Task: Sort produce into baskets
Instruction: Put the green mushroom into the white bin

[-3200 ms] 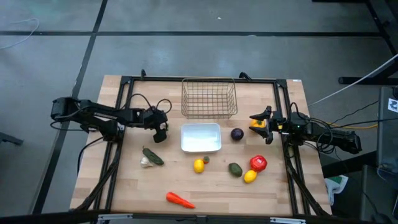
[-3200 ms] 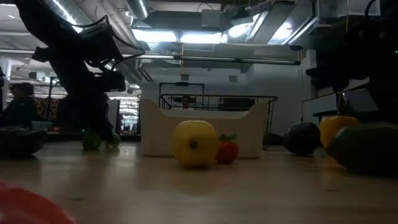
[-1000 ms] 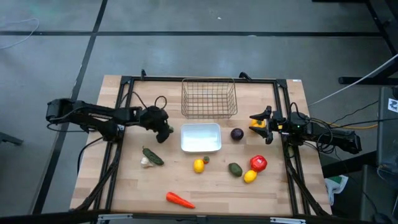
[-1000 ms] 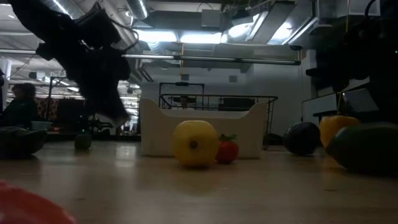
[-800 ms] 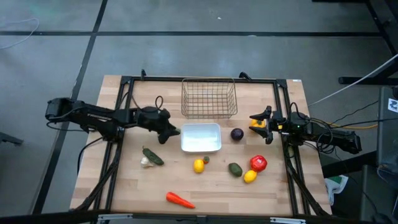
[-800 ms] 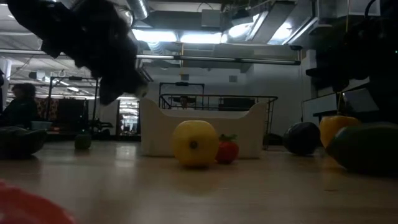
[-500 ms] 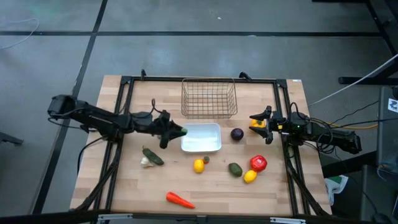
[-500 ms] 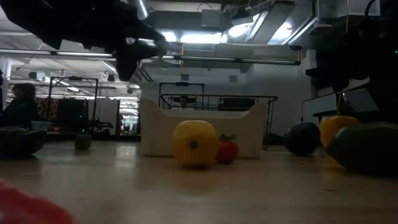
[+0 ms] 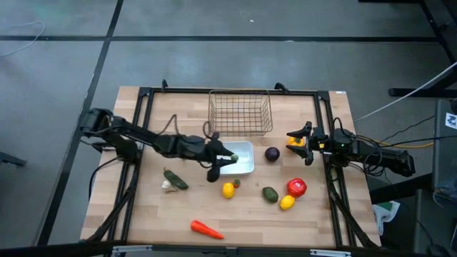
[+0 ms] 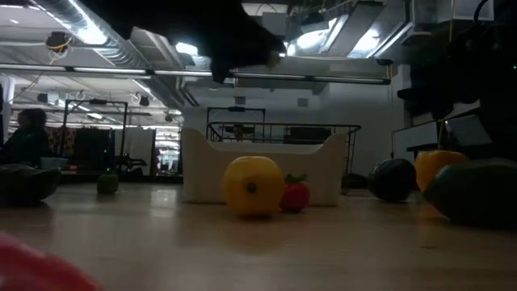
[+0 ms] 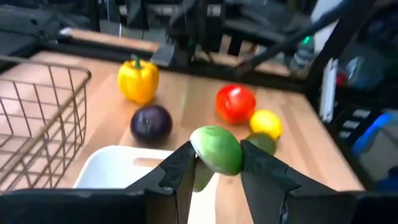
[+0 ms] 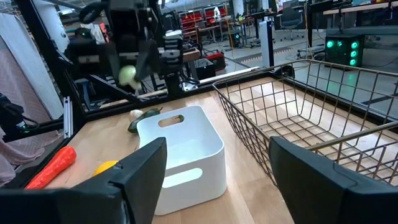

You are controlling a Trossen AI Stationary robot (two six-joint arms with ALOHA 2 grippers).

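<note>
My left gripper point(image 9: 227, 158) is shut on a small round green fruit point(image 11: 216, 149) and hangs over the left part of the white tray point(image 9: 243, 168). The right wrist view also shows this fruit point(image 12: 127, 76), high above the table. The wire basket point(image 9: 240, 112) stands behind the tray. My right gripper point(image 9: 305, 143) stays open at the table's right side, next to the yellow pepper point(image 9: 293, 142), with nothing between its fingers. Loose on the wood lie a purple ball point(image 9: 272, 153), a tomato point(image 9: 297, 187), two lemons point(image 9: 228, 190), an avocado point(image 9: 269, 193), a carrot point(image 9: 206, 228) and a green vegetable point(image 9: 175, 178) with garlic point(image 9: 167, 186). My left gripper pinches the green fruit's two opposite sides point(image 11: 200, 154) between its two fingers. The fingers come from the table's left, reaching out over the tray. The fruit is lifted clear, well above the tray's floor.
The black frame rails point(image 9: 143, 128) run along both sides of the table. In the low view the tray point(image 10: 258, 166) stands behind a lemon point(image 10: 253, 186). Bare wood lies between the carrot and the near edge.
My left gripper has risen from low over the table and swung toward the table's right edge, picking up the green fruit from the tray's left side and bringing it above the tray. It has closed on the fruit. The right arm has kept still.
</note>
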